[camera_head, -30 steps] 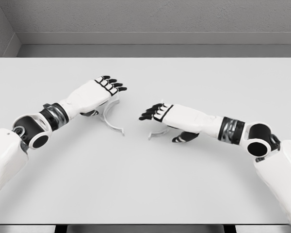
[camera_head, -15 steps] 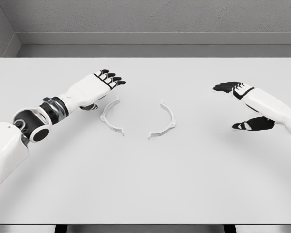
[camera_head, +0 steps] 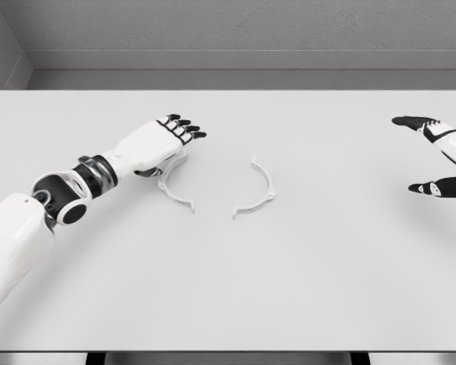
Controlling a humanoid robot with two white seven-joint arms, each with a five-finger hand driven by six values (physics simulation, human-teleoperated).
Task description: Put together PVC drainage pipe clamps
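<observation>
Tabletop [camera_head: 228, 289]: grey, fills most of frame. Left robot hand [camera_head: 156, 144], centre-left: fingers spread, empty, over left clamp half [camera_head: 175, 186]. Right robot hand [camera_head: 441, 156], right edge: spread, empty. Right clamp half [camera_head: 260, 190], centre. Halves apart; joining not done.

You have two thin white half-ring clamp pieces lying flat mid-table, nearer its far edge. The left clamp half [camera_head: 173, 185] and right clamp half [camera_head: 258, 190] face each other, apart, open sides inward.
</observation>
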